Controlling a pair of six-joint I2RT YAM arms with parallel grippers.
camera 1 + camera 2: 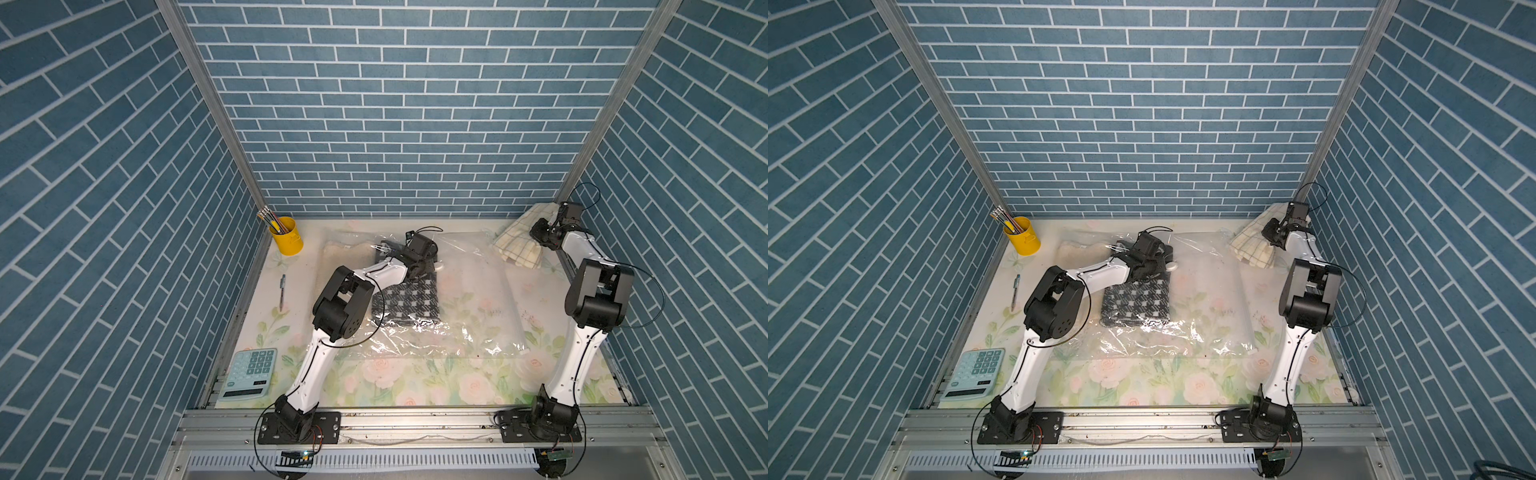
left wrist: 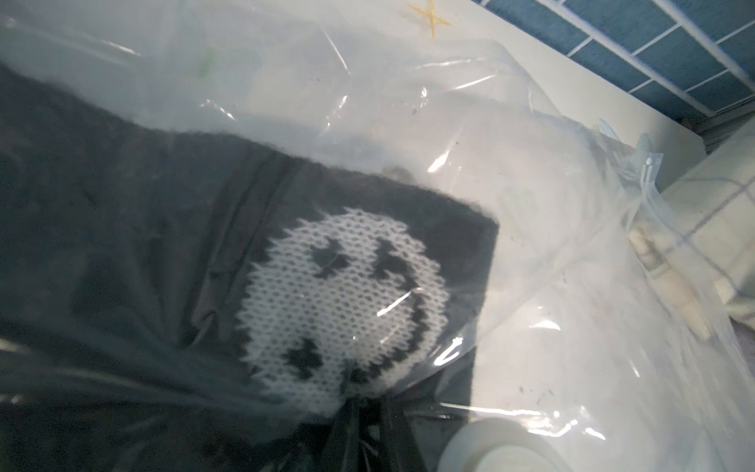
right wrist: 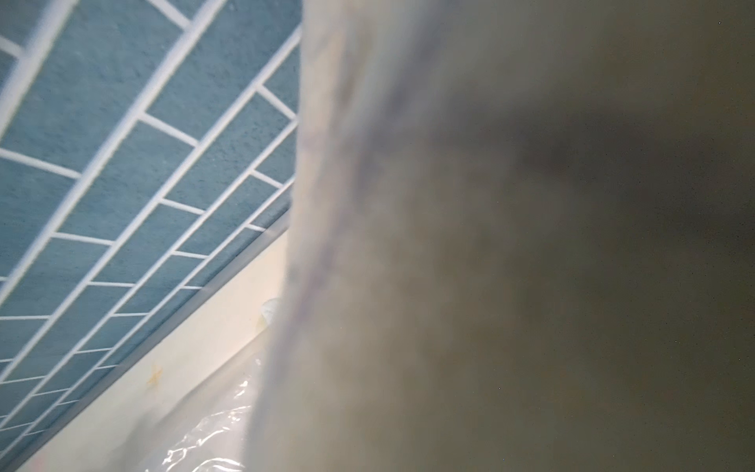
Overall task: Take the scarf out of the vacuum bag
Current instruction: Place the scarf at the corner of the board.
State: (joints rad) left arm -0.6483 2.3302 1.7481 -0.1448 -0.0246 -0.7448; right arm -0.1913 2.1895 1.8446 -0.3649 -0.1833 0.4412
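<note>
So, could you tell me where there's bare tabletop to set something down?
Freest: the floral tabletop strip between the crinkly clear vacuum bag and the front rail. Also between the slim pen and the mint calculator. Crowded at the back: yellow pencil cup, cream checked cloth.

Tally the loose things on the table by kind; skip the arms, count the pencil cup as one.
Fabric pieces: 3 (dark patterned scarf, cream checked cloth, cream fuzzy cloth)
Plastic bags: 1 (vacuum bag)
Desk items: 3 (yellow pencil cup, pen, calculator)
Total: 7
</note>
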